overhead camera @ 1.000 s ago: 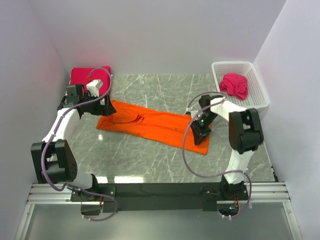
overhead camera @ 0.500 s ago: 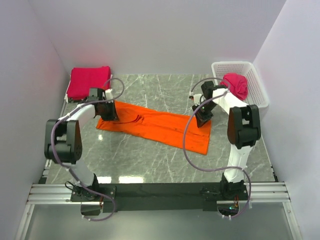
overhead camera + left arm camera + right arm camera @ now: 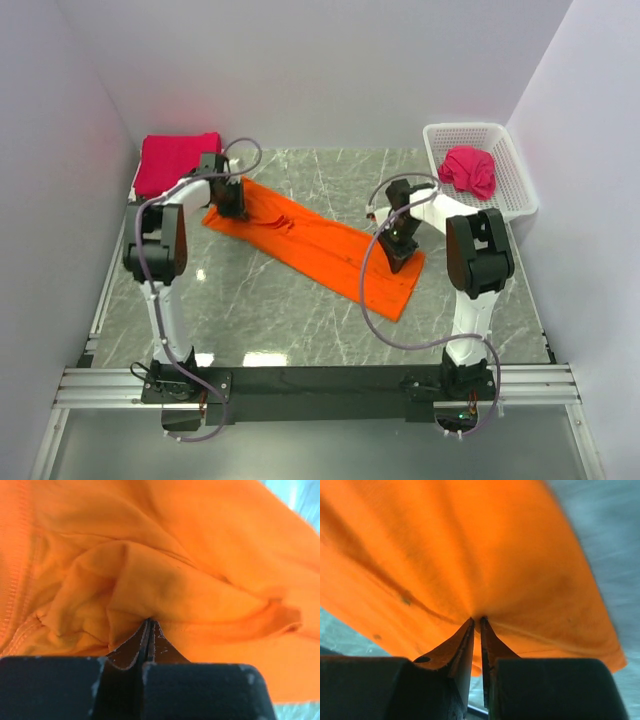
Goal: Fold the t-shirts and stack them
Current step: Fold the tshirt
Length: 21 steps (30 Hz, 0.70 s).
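Pinching bright orange cloth t-shirt (image 3: 310, 240) ends with left claw (image 3: 150, 623) and right claw (image 3: 476, 621) clamped tight, for flattening before folding.

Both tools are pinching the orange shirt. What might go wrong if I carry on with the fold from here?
1. The left tool holds only a small bunched ridge of the orange shirt, so the cloth may slip out or only one layer may follow.
2. The right tool also grips a thin pinch, so uneven pulling might skew the fold.
3. The right arm's cable loops over the cloth and might snag it.
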Motion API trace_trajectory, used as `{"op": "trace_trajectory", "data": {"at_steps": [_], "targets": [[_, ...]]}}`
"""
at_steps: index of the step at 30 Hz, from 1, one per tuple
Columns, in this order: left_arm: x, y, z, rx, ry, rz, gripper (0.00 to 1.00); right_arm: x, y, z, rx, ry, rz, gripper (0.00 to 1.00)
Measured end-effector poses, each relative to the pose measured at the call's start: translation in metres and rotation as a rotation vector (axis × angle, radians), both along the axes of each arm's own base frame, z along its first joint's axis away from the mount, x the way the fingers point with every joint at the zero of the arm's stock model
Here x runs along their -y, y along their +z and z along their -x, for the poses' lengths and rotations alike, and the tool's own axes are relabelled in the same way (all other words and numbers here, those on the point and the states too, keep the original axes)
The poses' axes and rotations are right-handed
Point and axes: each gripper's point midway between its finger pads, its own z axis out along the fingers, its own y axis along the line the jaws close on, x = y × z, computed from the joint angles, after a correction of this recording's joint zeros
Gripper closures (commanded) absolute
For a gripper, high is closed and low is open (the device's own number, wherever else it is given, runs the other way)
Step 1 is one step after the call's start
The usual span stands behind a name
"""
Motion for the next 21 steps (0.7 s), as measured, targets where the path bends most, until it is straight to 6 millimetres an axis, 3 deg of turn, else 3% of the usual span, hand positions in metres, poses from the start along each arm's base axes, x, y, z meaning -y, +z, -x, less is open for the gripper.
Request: {"op": "trace_trajectory", "data": {"at_steps": [2, 3, 8, 11, 12, 16, 19, 21], "targets": [[0.008, 0.001, -0.027, 0.028, -0.024, -0.002, 0.98, -0.008, 0.0, 0.016, -0.021, 0.028, -0.008, 0.82], [0.013, 0.002, -0.041, 0.052, -0.044, -0.01, 0.87, -0.013, 0.0, 0.026, -0.041, 0.047, -0.016, 0.82], [0.055, 0.01, -0.105, 0.192, -0.167, -0.056, 0.62, -0.07, 0.004, 0.081, -0.166, 0.185, -0.149, 0.78], [0.083, 0.018, -0.133, 0.286, -0.239, -0.067, 0.27, -0.108, 0.017, 0.106, -0.218, 0.262, -0.267, 0.77], [0.09, 0.021, -0.135, 0.306, -0.256, -0.067, 0.01, -0.115, 0.022, 0.11, -0.221, 0.276, -0.297, 0.76], [0.1, 0.037, -0.131, 0.371, -0.283, -0.061, 0.01, -0.119, 0.047, 0.099, -0.124, 0.286, -0.34, 0.76], [0.087, 0.06, -0.112, 0.402, -0.264, -0.039, 0.01, -0.113, 0.059, 0.079, 0.001, 0.299, -0.316, 0.76], [0.079, 0.09, -0.104, 0.443, -0.24, 0.011, 0.01, -0.11, 0.057, 0.067, 0.053, 0.306, -0.283, 0.77]]}}
